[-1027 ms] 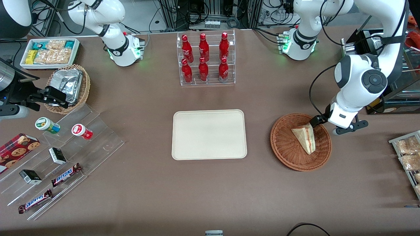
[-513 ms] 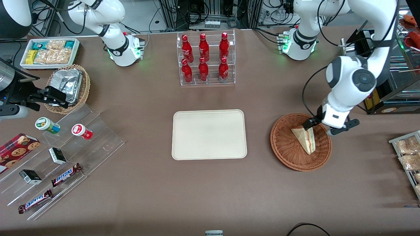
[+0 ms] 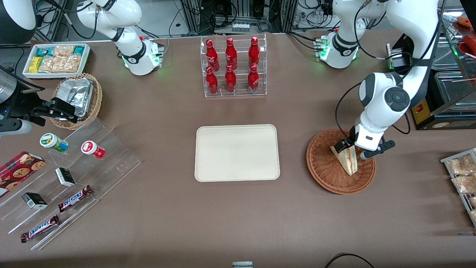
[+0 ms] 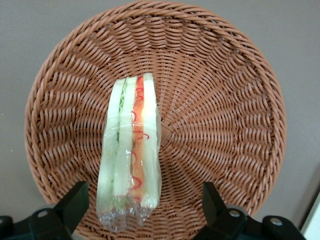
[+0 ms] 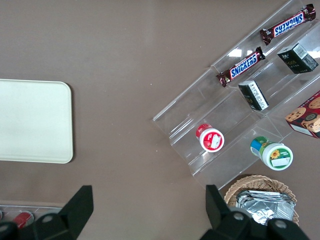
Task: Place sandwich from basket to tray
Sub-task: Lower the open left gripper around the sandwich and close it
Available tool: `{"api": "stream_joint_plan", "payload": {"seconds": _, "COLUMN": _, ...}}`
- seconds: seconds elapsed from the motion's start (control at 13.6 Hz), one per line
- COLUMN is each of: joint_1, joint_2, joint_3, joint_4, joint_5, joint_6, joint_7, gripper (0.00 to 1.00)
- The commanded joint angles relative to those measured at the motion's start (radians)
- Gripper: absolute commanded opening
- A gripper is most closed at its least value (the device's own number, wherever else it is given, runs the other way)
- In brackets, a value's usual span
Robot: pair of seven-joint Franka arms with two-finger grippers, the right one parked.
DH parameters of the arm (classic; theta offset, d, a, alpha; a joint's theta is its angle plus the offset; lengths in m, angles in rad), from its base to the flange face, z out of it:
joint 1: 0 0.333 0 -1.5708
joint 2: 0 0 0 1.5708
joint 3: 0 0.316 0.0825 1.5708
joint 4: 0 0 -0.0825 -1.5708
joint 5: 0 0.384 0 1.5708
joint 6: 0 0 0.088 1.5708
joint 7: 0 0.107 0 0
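From the front, the sandwich (image 3: 346, 159) lies in the round basket (image 3: 340, 161), which sits toward the working arm's end of the table, well apart from the bare tray (image 3: 237, 152). The gripper (image 3: 350, 147) hangs well above the sandwich's end farther from the camera, not touching it. From the left wrist, the sandwich (image 4: 130, 153) rests cut edge up on the basket (image 4: 220, 125) weave, between the spread fingers (image 4: 75, 204), which stand apart from it.
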Motion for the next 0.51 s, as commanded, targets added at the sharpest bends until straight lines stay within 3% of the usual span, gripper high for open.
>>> {"api": "stream_joint_plan", "payload": {"seconds": 0.0, "joint_1": 0.004, "joint_2": 0.007, "joint_3": 0.000, "joint_4": -0.011, "joint_5": 0.001, "joint_6": 0.031, "joint_7": -0.004, "gripper": 0.99}}
{"api": "stream_joint_plan", "payload": {"seconds": 0.22, "joint_1": 0.004, "joint_2": 0.010, "joint_3": 0.000, "joint_4": -0.019, "joint_5": 0.002, "joint_6": 0.033, "joint_7": -0.004, "gripper": 0.64}}
{"api": "stream_joint_plan", "payload": {"seconds": 0.44, "joint_1": 0.013, "joint_2": 0.003, "joint_3": 0.000, "joint_4": -0.027, "joint_5": 0.002, "joint_6": 0.033, "joint_7": -0.001, "gripper": 0.12}}
